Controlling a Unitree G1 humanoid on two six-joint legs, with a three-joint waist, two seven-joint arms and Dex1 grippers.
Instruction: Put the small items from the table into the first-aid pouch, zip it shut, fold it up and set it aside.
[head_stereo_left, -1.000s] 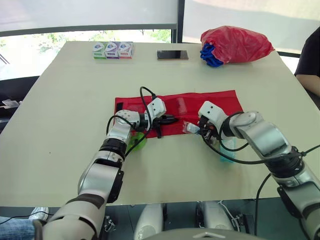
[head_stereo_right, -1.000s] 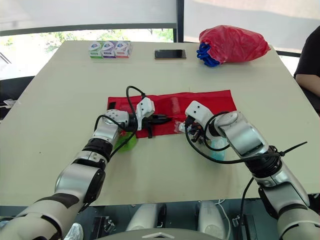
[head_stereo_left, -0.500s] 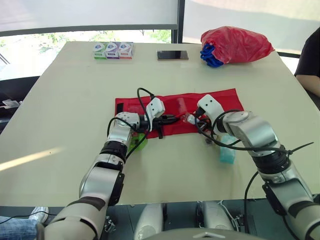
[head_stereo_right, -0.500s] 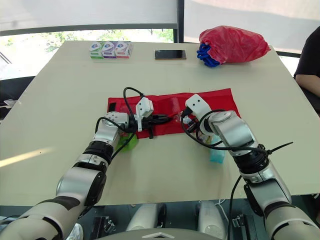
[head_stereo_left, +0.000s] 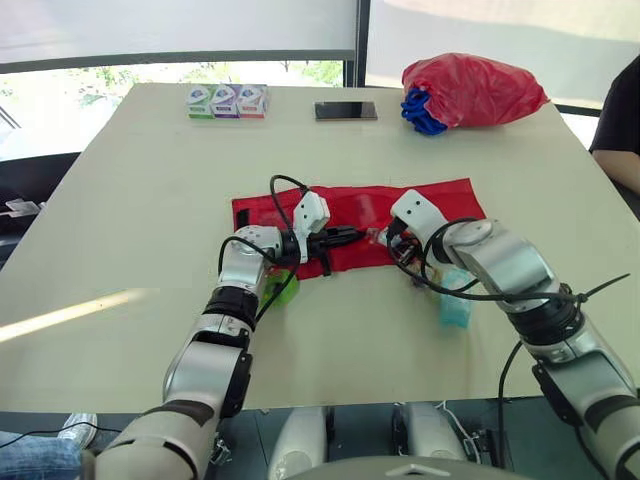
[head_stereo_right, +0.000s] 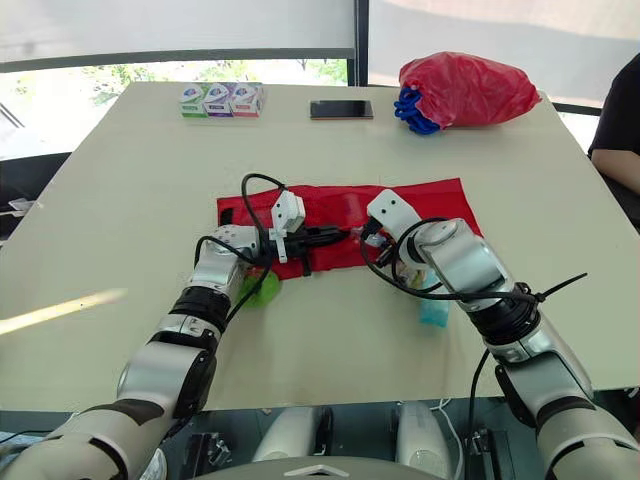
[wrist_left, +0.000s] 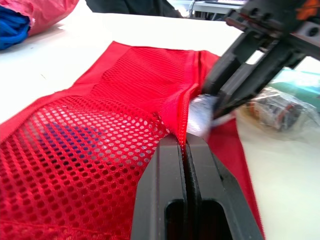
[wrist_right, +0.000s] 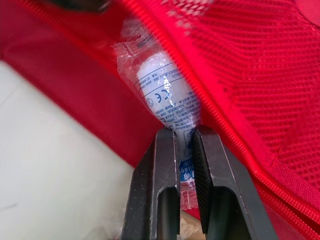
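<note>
The right jaws clamp the crimped tail of a wrapped roll (wrist_right: 167, 97), its nose at the pouch (head_stereo_left: 450, 200) mouth; the left jaws pinch the mesh lip (wrist_left: 176, 112), holding it up. Roll looks light with slick film, so grip the crimp. Pouch is limp, lying flat on the desk (head_stereo_left: 150, 180).

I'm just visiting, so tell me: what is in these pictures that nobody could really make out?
Green item: left eye view, mostly under the left arm.
Teal item: left eye view, partly behind the right arm.
Three small boxes: print too small in either eye view.
Inside the pouch: left wrist view, a bluish shape blurred behind the mesh.
Person: cut off by the right edge.
</note>
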